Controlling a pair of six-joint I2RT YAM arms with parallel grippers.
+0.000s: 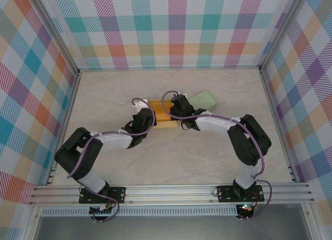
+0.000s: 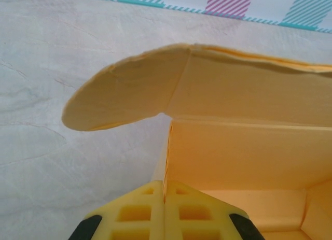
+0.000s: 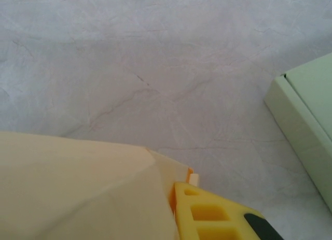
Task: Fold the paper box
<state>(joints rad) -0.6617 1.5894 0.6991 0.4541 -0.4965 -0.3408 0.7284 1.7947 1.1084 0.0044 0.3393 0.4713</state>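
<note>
**A:** Start at the grippers. What is each one doing?

**B:** The left gripper (image 2: 165, 198) is closed hard. It pinches a side wall of the paper box (image 1: 161, 114) edge-on, at about 8 o'clock from the box's middle in the top view.

**A:** And the right one?

**B:** The right gripper (image 1: 176, 109) is up against the box's 2 o'clock side. Its wrist camera shows one yellow finger (image 3: 207, 214) beside a pale card panel. I cannot tell whether it pinches the card or only presses on it.

**A:** Where is the box itself?

**B:** It sits mid-counter (image 1: 104, 95) between the two arms, open on top. A rounded flap (image 2: 124, 89) sticks out from the far wall toward 10 o'clock and is not tucked in. A green box (image 1: 204, 100) lies near it at 2 o'clock.

**A:** So which step is this?

**B:** I'd say mid-fold. The walls are up, one arm is steadying the box and the other is working a panel. The next move probably calls for swinging that rounded flap in over the opening. The pinch has to hold so the light card doesn't slide or buckle, and the pressure should run along the crease.
</note>
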